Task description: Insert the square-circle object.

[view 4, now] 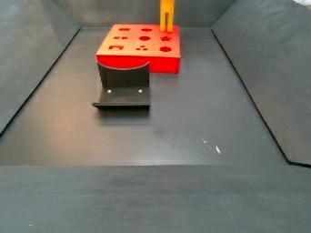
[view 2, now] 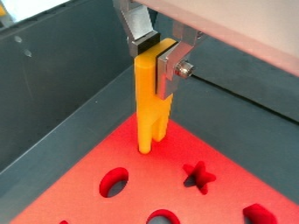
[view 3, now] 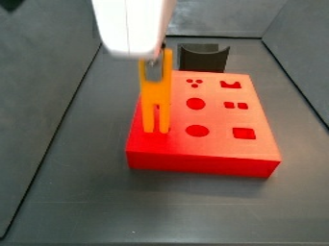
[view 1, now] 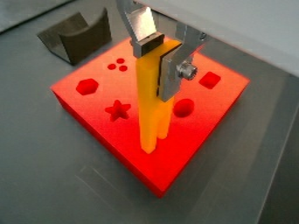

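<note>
Gripper hung over the red block near the counter's far edge, fingers clamped on the square-circle object's top. Bar upright, prongs at the block's corner holes. Insertion step under way, I judged; next: align prongs with matching holes, then lower.

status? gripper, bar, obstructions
Gripper shut on orange bar, upright. Prongs at red block top, near its edge. Fixture apart, nothing blocking.

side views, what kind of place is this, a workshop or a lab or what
Probably a robot lab test cell: a bare dark walled bin holding only a red block with shaped holes and the fixture, while the gripper holds the square-circle object upright over the block.
</note>
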You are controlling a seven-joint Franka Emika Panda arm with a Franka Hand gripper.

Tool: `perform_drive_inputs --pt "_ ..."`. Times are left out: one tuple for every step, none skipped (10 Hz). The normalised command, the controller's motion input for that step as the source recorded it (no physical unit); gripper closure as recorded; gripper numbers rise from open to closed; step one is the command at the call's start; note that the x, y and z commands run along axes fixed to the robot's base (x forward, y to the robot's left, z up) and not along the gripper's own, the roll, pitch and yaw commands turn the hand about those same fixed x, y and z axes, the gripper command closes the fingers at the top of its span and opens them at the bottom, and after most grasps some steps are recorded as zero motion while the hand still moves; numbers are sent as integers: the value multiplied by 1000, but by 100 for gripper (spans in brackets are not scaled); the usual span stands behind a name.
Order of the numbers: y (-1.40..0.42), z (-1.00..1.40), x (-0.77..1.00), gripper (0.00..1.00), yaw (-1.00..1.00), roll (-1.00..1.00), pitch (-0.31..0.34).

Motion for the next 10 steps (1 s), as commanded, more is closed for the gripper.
perform_drive_inputs --pt "-337 -534 0 100 -63 0 107" --pt "-391 -517 63 100 -131 0 87" --pt "-354 -640 134 100 -157 0 141" --pt "-240 -680 111 100 -229 60 149" --pt "-171 -623 37 100 -183 209 171" --pt "-237 -717 0 100 -37 243 91" --pt "-149 -900 46 100 -71 140 31" --pt "0 -829 57 100 0 27 9" --pt "0 -460 89 100 -3 21 23" --pt "0 0 0 100 0 0 0"
